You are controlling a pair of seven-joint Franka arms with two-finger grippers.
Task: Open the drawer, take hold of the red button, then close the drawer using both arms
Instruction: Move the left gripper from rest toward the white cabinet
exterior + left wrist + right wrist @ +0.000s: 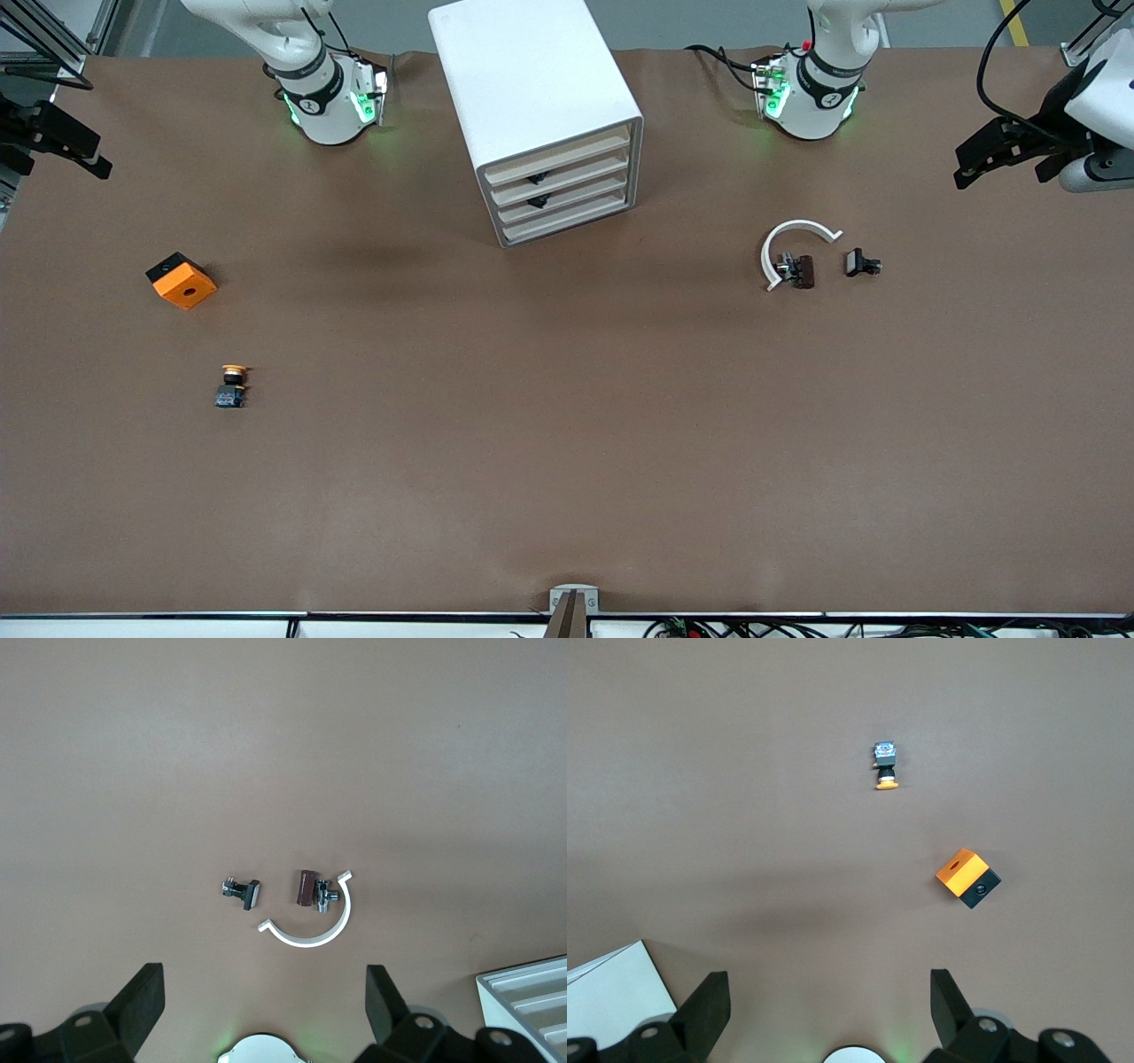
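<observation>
The white four-drawer cabinet [540, 106] stands between the two arm bases. All its drawers are shut, including the second from the top [567, 180]. The red-capped button is hidden. My left gripper [974, 159] is open and empty, up over the left arm's end of the table; its wrist view [263, 992] looks down on small parts. My right gripper [84, 146] is open and empty, up over the right arm's end of the table; its wrist view [828, 992] looks down on the orange-yellow-capped button and the orange and black block. A corner of the cabinet shows in both the left wrist view [532, 1001] and the right wrist view [611, 992].
An orange-yellow-capped button [233, 385] [885, 765] and an orange and black block [181, 280] [967, 877] lie toward the right arm's end. A white C-shaped ring [793, 244] [314, 926], a brown part [803, 271] [306, 889] and a small black part [861, 263] [242, 892] lie toward the left arm's end.
</observation>
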